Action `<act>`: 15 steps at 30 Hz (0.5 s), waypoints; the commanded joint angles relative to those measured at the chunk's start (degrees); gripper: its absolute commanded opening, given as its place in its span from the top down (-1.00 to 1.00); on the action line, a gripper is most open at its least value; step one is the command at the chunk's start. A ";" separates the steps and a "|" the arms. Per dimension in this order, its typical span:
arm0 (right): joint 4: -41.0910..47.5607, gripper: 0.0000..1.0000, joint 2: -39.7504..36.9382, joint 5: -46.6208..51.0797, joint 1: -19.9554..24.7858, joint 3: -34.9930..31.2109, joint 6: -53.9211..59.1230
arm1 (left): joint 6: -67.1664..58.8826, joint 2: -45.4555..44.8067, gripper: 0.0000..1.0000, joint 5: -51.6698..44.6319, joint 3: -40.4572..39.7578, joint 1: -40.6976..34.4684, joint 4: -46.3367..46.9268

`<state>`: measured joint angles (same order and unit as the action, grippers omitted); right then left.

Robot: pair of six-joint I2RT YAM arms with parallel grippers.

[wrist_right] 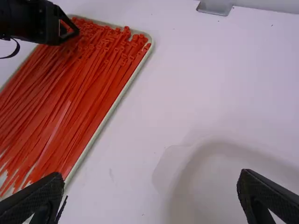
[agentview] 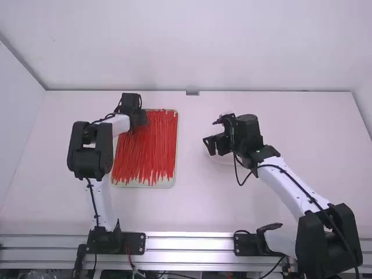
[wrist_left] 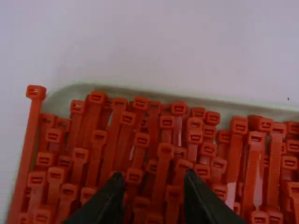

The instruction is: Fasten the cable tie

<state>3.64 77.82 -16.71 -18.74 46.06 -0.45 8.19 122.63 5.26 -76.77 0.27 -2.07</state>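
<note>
While the left gripper (wrist_left: 153, 175) hangs open over the tray (wrist_left: 65, 90) of cable ties (wrist_left: 163, 135), the right gripper (wrist_right: 149, 179) gapes wide beside it.

Table (agentview: 279, 110) room right of the tray (agentview: 176, 152) of heaped cable ties (agentview: 148, 148)

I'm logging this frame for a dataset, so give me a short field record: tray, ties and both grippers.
tray: pale, flat on the white table
ties: red, heaped lengthwise in the tray
left gripper: open, over the ties' heads at the tray's far end
right gripper: open, empty, over a white dish right of the tray
</note>
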 commanded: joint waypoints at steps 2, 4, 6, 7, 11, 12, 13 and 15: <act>0.07 -0.98 0.09 0.02 -0.02 1.99 0.31 | -0.04 0.33 0.36 0.83 0.33 0.09 0.00; 0.13 -0.98 0.09 0.00 0.04 1.99 0.31 | -0.07 0.33 0.39 0.83 0.33 0.37 0.04; 0.20 -0.98 0.09 0.02 0.04 1.99 0.33 | -0.11 0.33 0.40 0.33 0.33 0.37 0.00; 0.22 -0.98 0.09 0.00 0.04 1.99 0.33 | -0.33 0.33 0.40 0.11 0.33 0.37 0.00; 0.22 -0.98 0.09 0.00 -0.22 1.99 0.35 | -0.28 0.33 0.40 -0.22 0.33 -0.07 0.04; 0.20 -0.98 0.09 0.00 -0.09 1.99 0.35 | -0.24 0.33 0.41 -0.31 0.33 -0.04 0.09; 0.22 -0.98 0.09 0.00 0.04 1.99 0.31 | -0.28 0.33 0.41 -0.24 0.33 0.13 0.24; 0.22 -0.98 0.09 0.02 0.04 1.99 0.33 | -0.24 0.33 0.41 -0.28 0.33 0.02 0.26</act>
<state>3.84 77.82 -16.73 -18.74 46.06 -0.43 8.19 122.63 5.17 -76.75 0.27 -2.00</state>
